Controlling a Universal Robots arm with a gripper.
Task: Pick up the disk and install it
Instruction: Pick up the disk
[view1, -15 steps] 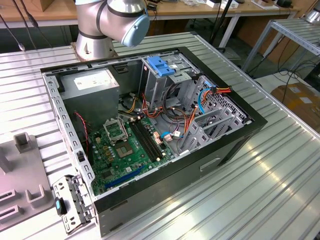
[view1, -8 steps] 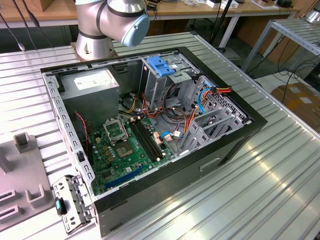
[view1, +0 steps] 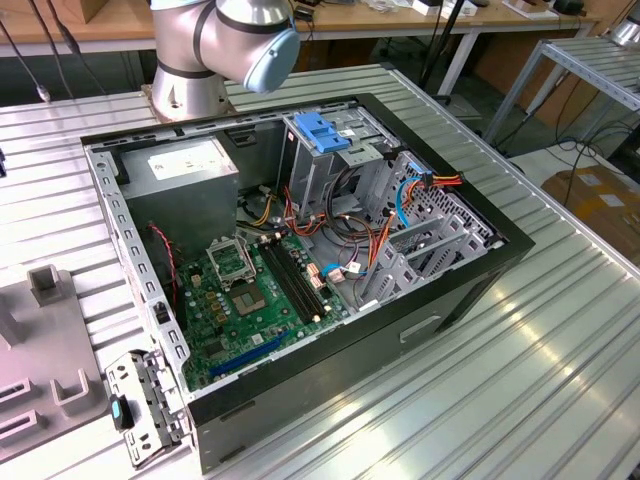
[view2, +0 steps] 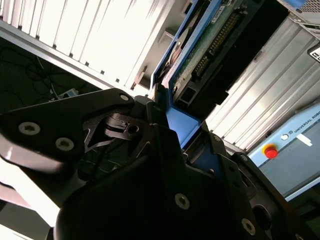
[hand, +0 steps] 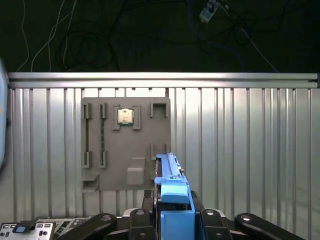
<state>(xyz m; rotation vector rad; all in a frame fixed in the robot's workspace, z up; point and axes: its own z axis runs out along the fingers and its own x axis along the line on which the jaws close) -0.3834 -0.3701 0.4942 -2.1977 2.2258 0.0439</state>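
Arm's grey shoulder joint (view1: 225, 40), blue-capped, is sitting at the top of the exterior view. In the first wrist view, the black gripper (hand: 173, 207) is clamping the disk (hand: 169, 170) edge-on, jaws closing on both sides.

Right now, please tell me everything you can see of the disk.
The disk is gripped edge-on by the gripper, which is shut on its light-blue plastic carrier. The second wrist view shows its green circuit-board face and a connector row, framed by blue rails. It is off the ribbed metal table, touching only the gripper.
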